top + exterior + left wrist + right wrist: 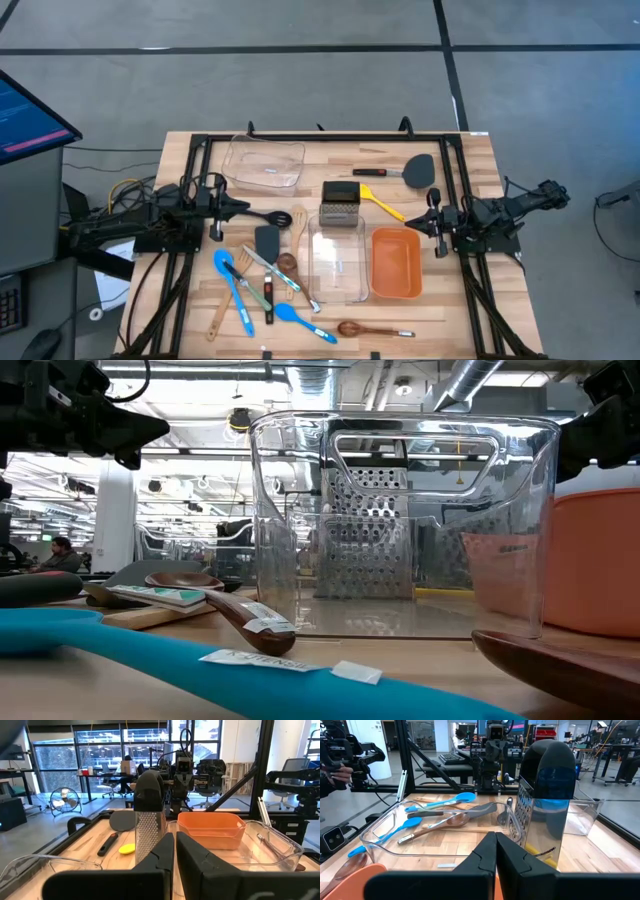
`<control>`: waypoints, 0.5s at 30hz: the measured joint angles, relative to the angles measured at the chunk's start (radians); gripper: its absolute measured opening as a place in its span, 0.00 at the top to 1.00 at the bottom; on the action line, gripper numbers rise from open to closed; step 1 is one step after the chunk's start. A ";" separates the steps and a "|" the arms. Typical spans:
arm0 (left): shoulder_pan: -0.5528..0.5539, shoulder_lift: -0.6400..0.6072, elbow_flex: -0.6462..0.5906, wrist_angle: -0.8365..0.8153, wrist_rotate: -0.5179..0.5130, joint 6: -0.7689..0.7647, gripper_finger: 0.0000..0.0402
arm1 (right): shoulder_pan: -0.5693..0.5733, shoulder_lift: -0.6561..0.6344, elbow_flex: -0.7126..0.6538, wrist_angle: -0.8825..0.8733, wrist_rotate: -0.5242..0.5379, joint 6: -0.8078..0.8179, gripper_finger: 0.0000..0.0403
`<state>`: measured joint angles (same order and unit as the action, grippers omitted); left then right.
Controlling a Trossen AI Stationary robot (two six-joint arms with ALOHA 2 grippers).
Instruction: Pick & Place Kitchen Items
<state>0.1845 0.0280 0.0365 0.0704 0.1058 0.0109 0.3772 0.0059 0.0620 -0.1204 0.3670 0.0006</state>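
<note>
Low down, the clear bin [400,525] veils the box grater [365,535]; left gripper [243,209] and right gripper [432,214] hover clenched, empty.

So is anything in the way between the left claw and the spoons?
Nothing visible. The left gripper, shut, hovers by the table's left edge, and the spoons lie spread on the open wood nearby, toward the front. The grater and clear bin stand off to the side.

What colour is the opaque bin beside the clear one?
Orange bin; clearest in the high view.
</note>
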 joint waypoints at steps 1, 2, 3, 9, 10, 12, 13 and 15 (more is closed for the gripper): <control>0.000 0.000 0.000 0.000 0.000 0.000 0.98 | 0.000 0.000 0.000 0.000 0.000 0.000 1.00; 0.000 0.000 0.000 0.000 0.000 0.000 0.98 | 0.000 0.000 0.000 0.000 0.000 0.000 1.00; 0.000 0.000 0.000 0.000 0.000 0.000 0.98 | 0.000 0.000 0.000 0.000 0.000 0.000 1.00; 0.000 0.000 0.000 0.003 0.000 0.000 0.98 | 0.000 0.000 0.000 0.000 0.000 0.000 1.00; 0.000 0.000 0.000 0.004 0.000 0.000 0.98 | 0.000 0.000 0.000 0.000 0.000 0.000 1.00; 0.000 0.000 0.000 0.007 0.000 0.000 0.98 | 0.000 0.000 0.000 0.000 0.000 0.000 1.00; 0.000 0.000 0.000 0.007 0.000 0.000 0.98 | 0.000 0.000 0.000 0.000 0.000 0.000 1.00; 0.000 0.000 0.000 0.007 0.000 0.000 0.98 | 0.000 0.000 0.000 0.000 0.000 0.000 1.00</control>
<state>0.1848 0.0280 0.0368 0.0772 0.1059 0.0110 0.3775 0.0063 0.0620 -0.1204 0.3668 0.0006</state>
